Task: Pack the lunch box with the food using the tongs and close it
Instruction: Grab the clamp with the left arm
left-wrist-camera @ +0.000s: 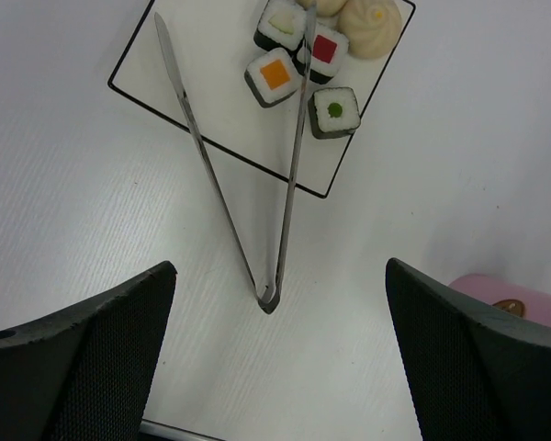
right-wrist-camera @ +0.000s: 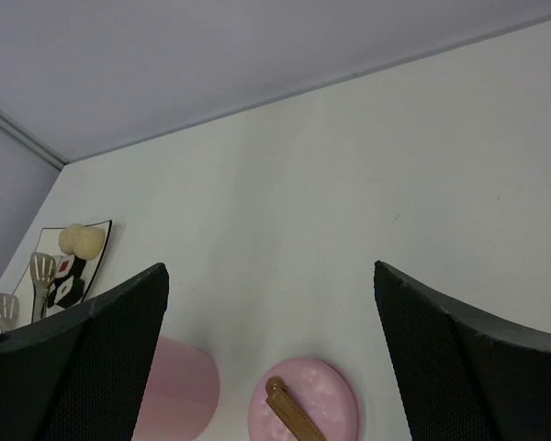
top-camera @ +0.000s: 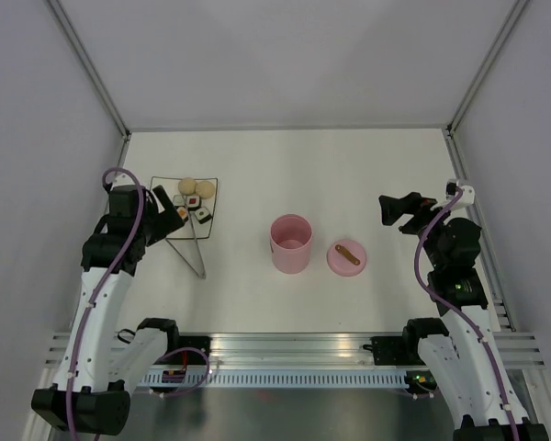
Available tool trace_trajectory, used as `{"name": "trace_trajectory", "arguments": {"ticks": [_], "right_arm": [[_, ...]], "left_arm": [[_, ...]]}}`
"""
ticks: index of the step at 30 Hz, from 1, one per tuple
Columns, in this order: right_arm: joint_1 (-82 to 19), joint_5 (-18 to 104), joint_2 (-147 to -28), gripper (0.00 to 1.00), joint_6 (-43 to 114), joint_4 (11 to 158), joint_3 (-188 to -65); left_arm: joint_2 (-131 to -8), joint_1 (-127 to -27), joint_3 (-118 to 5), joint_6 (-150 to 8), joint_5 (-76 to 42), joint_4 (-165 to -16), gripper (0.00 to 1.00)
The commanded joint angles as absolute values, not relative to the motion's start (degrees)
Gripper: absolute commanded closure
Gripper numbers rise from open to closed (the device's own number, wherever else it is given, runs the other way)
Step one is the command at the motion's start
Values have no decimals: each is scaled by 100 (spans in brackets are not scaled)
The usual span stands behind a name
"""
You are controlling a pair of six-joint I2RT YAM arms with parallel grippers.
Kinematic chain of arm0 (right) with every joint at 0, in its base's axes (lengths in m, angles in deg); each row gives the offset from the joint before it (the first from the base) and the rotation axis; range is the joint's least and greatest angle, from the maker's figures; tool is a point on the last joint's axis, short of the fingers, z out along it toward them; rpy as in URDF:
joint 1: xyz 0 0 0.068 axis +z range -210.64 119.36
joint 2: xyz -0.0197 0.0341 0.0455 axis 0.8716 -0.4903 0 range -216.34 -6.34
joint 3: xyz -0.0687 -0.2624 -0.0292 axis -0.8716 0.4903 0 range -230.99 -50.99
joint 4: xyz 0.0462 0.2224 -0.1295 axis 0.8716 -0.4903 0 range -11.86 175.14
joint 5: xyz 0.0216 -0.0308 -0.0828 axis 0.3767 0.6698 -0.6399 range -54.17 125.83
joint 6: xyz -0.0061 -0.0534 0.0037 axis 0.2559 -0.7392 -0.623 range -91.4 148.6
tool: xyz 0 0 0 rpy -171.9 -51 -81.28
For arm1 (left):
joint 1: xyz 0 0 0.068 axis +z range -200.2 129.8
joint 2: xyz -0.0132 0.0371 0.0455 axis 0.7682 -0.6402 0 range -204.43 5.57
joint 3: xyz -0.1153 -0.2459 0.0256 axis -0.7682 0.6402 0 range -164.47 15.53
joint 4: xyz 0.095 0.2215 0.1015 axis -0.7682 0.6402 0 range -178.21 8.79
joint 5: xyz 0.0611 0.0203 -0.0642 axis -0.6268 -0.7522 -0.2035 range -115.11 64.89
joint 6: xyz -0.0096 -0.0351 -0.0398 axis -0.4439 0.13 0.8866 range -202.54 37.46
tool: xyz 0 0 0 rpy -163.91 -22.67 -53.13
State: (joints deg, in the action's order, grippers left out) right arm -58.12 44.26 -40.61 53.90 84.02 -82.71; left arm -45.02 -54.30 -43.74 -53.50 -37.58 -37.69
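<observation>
Pickup of tongs [left-wrist-camera: 267, 296]: left end effector [left-wrist-camera: 280, 266] and right end effector [right-wrist-camera: 268, 266] wide open, empty.
Advised: left closes across both arms near the joined end.

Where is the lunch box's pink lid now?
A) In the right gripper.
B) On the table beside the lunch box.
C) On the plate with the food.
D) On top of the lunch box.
B: the lid lies flat on the table, beside the open lunch box.

A robotics lab test cell: white tabletop [top-camera: 257, 175] boxed by plain grey walls [top-camera: 294, 55] on aluminium framing [top-camera: 294, 347].
</observation>
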Motion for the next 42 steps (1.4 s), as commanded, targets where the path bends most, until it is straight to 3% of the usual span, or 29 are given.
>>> {"name": "trace_trajectory", "arguments": {"ticks": [1, 16, 30, 42], "right_arm": [[-5792, 4629, -4097, 2, 5470, 8383, -8342], [-5792, 4726, -3817, 2, 5760, 7724, -8333], [-5792, 4287, -3518, 2, 5620, 6845, -8377], [-5792, 4260, -3561, 2, 5576, 6757, -8412]], "left_arm": [[-4426, -5415, -4135, -5135, -3504, -3917, 0], [-4153, -5415, -2122, -4282, -3538, -5296, 0], [-5314, -5433, -1893, -4493, -4049, -6457, 0], [-6008, -5494, -1620, -4290, -3777, -7203, 1]]}}
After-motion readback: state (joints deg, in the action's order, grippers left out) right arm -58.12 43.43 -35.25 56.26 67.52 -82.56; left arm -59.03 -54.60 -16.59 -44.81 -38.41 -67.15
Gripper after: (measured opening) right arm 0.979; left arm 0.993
